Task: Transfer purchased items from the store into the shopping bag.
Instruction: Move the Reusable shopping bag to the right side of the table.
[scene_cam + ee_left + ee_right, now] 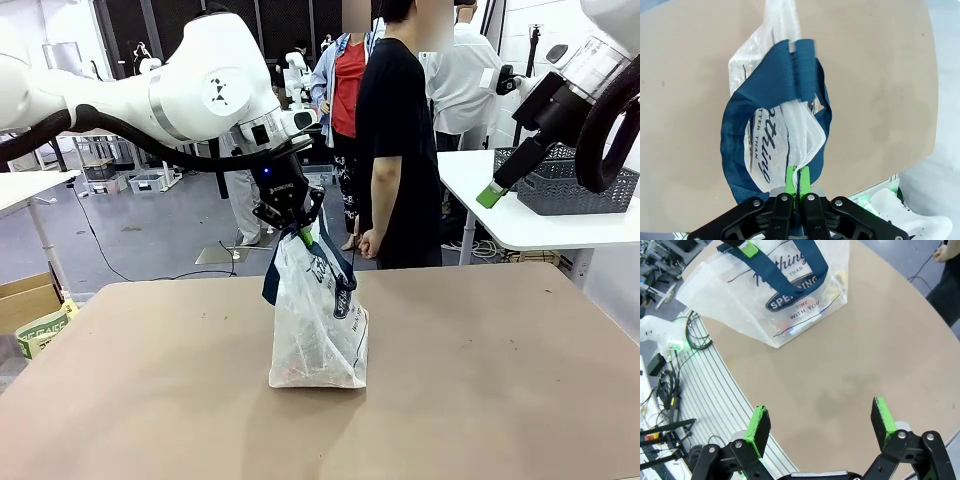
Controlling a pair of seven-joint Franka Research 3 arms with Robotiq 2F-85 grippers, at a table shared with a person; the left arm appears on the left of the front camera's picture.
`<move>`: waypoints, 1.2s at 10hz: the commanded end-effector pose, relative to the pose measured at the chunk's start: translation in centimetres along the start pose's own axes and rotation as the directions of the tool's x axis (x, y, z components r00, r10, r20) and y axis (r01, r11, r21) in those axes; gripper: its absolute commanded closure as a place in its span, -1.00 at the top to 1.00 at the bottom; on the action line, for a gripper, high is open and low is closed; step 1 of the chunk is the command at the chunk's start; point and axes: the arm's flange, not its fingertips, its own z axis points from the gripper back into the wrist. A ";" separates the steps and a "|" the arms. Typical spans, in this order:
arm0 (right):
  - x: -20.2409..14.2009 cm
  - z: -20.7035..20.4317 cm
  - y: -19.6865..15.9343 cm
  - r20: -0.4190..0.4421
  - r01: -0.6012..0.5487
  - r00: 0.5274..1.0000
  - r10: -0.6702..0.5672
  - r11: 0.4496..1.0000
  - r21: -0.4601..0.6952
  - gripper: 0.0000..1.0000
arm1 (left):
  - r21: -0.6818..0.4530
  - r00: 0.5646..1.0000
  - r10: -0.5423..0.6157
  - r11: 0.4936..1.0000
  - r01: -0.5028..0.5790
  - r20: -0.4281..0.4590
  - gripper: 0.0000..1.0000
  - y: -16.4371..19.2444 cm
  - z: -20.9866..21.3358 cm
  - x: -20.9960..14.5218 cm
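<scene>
On the left, my left gripper (303,232) hangs above the middle of the table (480,380). Its jaws are pressed together, and between the green pads (791,176) I pinch the thin top edge of the shopping bag (320,320), close to one navy handle (737,150). The bag stands upright on the table under this grip. It looks slack and narrow, with its mouth almost flat. Through the translucent wall I see a small yellow shape (840,276) and something reddish low inside, but I cannot tell what these are.

The step in hand, I judge, is to hold the bag up and open so that things can go in. To do this well I should keep the pinch firm and lift only enough to make the wall tight, without taking the bottom off the table. A pull a little to the side may open the mouth wider, because now it seems nearly closed.

Further right, a person (395,150) stands at the far edge. On the right, my right gripper (492,192) is raised well apart from the bag, its fingers (759,426) spread wide and holding nothing. Behind it, the dark grey basket (575,185) rests on a white side table (520,225).
</scene>
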 end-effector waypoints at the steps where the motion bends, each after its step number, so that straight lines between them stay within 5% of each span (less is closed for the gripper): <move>1: 0.0 0.0 0.1 -0.004 0.010 1.000 -0.010 1.000 -0.007 1.00 | 0.034 0.997 0.049 0.998 -0.047 -0.051 -1.00 -0.9 0.7 0.4; 12: 0.0 0.0 0.1 -0.004 0.010 1.000 -0.010 1.000 -0.007 1.00 | 0.089 0.995 0.081 0.993 -0.075 -0.064 -1.00 -1.0 1.6 -0.4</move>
